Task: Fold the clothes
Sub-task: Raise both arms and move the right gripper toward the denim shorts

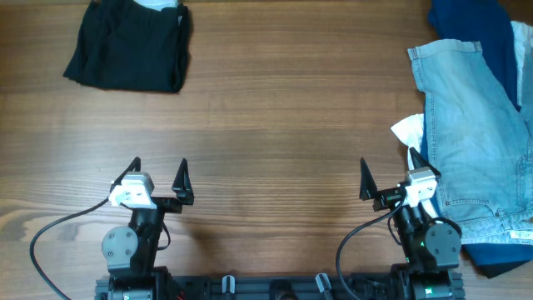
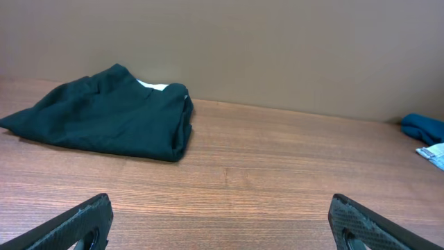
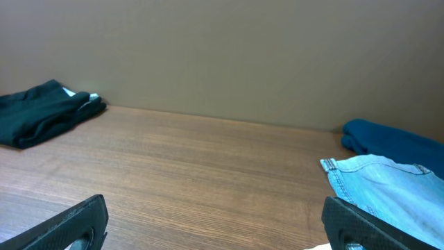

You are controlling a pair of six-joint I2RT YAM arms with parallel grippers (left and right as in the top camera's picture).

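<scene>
The pale denim shorts (image 1: 479, 133) lie spread on the desk (image 1: 283, 108). A dark navy garment (image 1: 470, 25) lies at their far end, partly beneath them. The folded black garment (image 1: 129, 46) lies well apart from the shorts. The right pincer (image 1: 388, 162), released and empty, stands just beside the shorts. The left pincer (image 1: 159, 167), also released and empty, stands well apart from them.

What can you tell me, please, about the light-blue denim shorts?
The denim shorts are pale, faded blue with stitched seams, lying spread out and unfolded at the right edge of the table. A white flap shows at their left side. Their far end meets a dark blue garment; another dark piece shows under the near end. Nothing holds them.
</scene>
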